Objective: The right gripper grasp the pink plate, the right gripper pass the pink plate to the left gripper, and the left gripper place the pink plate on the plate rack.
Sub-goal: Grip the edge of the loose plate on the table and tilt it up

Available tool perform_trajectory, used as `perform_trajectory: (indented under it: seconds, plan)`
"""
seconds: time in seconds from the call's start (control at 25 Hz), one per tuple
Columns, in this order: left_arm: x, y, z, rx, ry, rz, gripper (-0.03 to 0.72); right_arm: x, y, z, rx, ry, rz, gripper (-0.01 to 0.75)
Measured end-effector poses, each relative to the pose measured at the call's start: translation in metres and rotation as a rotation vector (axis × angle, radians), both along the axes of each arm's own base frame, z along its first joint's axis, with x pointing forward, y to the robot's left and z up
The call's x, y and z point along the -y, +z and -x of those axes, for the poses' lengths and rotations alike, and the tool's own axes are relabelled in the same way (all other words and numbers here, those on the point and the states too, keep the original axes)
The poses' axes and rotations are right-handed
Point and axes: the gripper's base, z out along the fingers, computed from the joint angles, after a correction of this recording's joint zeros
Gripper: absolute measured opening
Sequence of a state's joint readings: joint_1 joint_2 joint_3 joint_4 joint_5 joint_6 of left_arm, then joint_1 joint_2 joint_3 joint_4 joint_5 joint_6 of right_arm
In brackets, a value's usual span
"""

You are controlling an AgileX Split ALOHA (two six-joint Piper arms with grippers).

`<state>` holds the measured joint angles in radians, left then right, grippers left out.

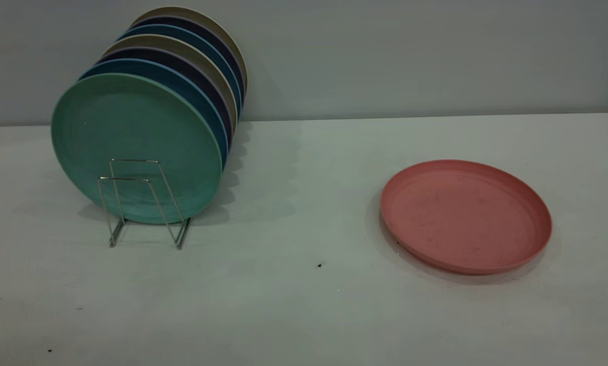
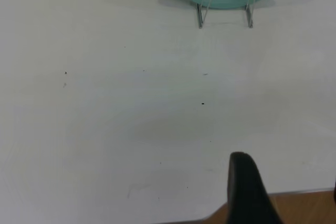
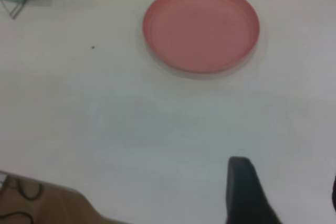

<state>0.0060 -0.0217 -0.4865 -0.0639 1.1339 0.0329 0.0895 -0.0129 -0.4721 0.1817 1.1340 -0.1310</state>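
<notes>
The pink plate [image 1: 465, 215] lies flat on the white table [image 1: 304, 305] at the right; it also shows in the right wrist view [image 3: 201, 28]. The plate rack [image 1: 144, 203] stands at the left with its front slot empty, a green plate [image 1: 131, 145] in the next slot and several more plates behind it. Neither gripper shows in the exterior view. The right gripper [image 3: 287, 192] hangs open and empty over bare table, well short of the pink plate. The left gripper [image 2: 289, 192] is open and empty near the table's front edge, with the rack's foot [image 2: 224, 9] far ahead of it.
Blue, dark and beige plates [image 1: 182, 66] stand upright in the rack behind the green one. A grey wall [image 1: 385, 51] closes the back of the table. The table's front edge and a wooden floor [image 2: 304, 208] show under the left gripper.
</notes>
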Motion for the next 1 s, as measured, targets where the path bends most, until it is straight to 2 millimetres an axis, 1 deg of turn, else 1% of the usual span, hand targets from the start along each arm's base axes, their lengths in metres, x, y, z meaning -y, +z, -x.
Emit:
perform_trajectory:
  seconds: [0.08, 0.16, 0.24, 0.32, 0.44, 0.6, 0.72, 0.88, 1.0]
  plan:
    - [0.0, 0.001, 0.0, 0.007, 0.001, 0.001, 0.428, -0.001, 0.001, -0.005, -0.03, -0.004, -0.014, 0.419]
    - [0.0, 0.008, -0.003, 0.029, 0.002, 0.002, 0.447, -0.003, 0.005, -0.014, -0.071, -0.003, -0.035, 0.441]
    - [-0.001, 0.02, -0.015, 0.043, 0.009, -0.004, 0.483, -0.005, 0.011, -0.028, -0.111, -0.006, -0.053, 0.468]
    - [-0.002, 0.033, -0.033, 0.04, 0.014, -0.01, 0.524, -0.007, 0.017, -0.045, -0.15, -0.016, -0.056, 0.494]
    - [-0.002, 0.048, -0.07, -0.026, 0.016, -0.01, 0.571, -0.009, 0.023, -0.077, -0.205, -0.026, -0.045, 0.52]
    - [-0.002, 0.057, -0.124, -0.149, -0.028, -0.042, 0.582, -0.012, 0.022, -0.124, -0.266, -0.041, -0.039, 0.527]
    - [0.001, 0.058, -0.166, -0.222, -0.104, -0.066, 0.584, -0.016, 0.011, -0.156, -0.308, -0.033, -0.05, 0.527]
    - [0.009, 0.052, -0.217, -0.267, -0.204, -0.033, 0.584, -0.024, -0.013, -0.196, -0.372, 0.003, -0.076, 0.527]
    - [0.017, 0.038, -0.253, -0.325, -0.274, 0.036, 0.584, -0.031, -0.034, -0.226, -0.448, 0.019, -0.112, 0.527]
